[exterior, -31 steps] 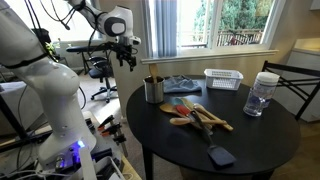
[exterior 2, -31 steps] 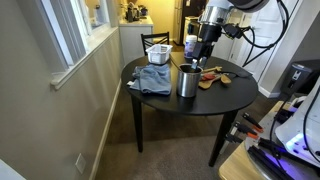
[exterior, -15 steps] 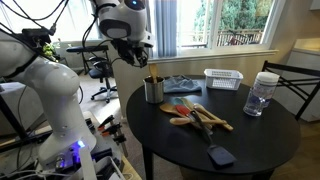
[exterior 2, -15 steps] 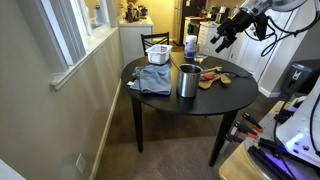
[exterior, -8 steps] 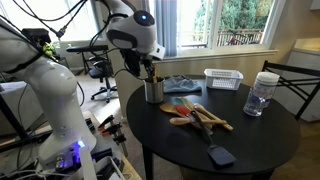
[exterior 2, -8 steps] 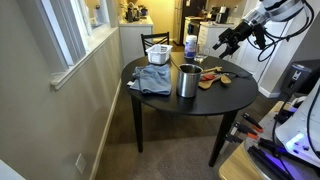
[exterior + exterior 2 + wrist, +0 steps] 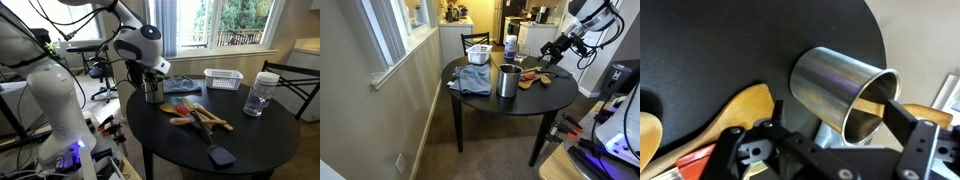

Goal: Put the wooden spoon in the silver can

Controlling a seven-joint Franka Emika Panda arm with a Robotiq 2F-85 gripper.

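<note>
The silver can (image 7: 153, 91) stands upright near the table edge, and it shows in both exterior views (image 7: 508, 80). In the wrist view the can (image 7: 835, 88) fills the middle, with a pale wooden piece (image 7: 872, 96) inside its mouth. The wooden spoon (image 7: 181, 120) lies on the table among other wooden utensils (image 7: 528, 83). My gripper (image 7: 152, 72) hangs in the air near the can without touching it, and it is open and empty (image 7: 552, 54). In the wrist view its fingers (image 7: 908, 128) stand wide apart below the can.
Longer wooden spatulas (image 7: 208, 118) lie beside the spoon. A dark spatula (image 7: 220, 155) lies near the front. A white slotted basket (image 7: 224, 78), a glass jar (image 7: 262, 93) and a blue cloth (image 7: 181, 84) are on the round black table (image 7: 250, 140). A chair (image 7: 295, 80) stands behind.
The arm has swung down from high beside the table to close by the can. The things on the table have not moved.
</note>
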